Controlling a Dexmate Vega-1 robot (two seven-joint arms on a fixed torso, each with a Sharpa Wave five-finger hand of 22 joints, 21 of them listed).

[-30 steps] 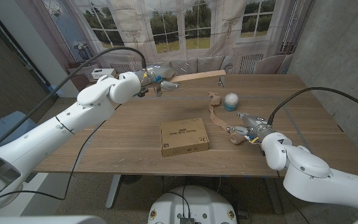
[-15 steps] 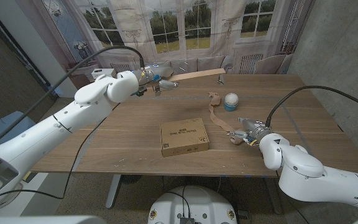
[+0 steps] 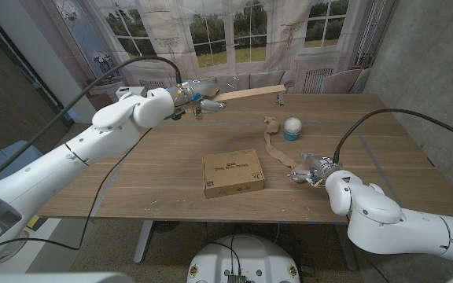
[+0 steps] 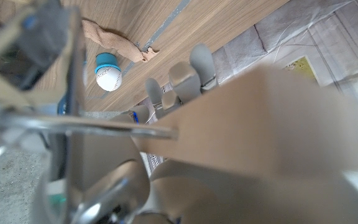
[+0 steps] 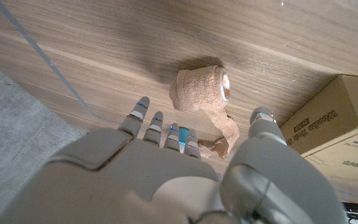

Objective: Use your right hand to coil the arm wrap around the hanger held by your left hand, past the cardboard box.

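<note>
My left hand (image 3: 185, 97) holds a wooden hanger (image 3: 246, 93) in the air over the far side of the table; its metal hook (image 4: 104, 124) and wooden bar (image 4: 260, 124) show close up in the left wrist view. The tan arm wrap (image 3: 274, 141) lies as a strip running from the far middle toward me, ending in a roll (image 5: 195, 91). My right hand (image 3: 311, 168) hovers at that roll, right of the cardboard box (image 3: 233, 173). In the right wrist view my right hand (image 5: 166, 168) has its fingers spread, fingertips just short of the roll, holding nothing.
A white ball on a blue base (image 3: 292, 126) stands beside the strip's far end. The wooden table (image 3: 148, 173) ends close behind my right hand. A corner of the box (image 5: 328, 124) lies next to the thumb.
My right hand has slid a little to the left, closing in over the roll. My left hand and the hanger have stayed about where they were.
</note>
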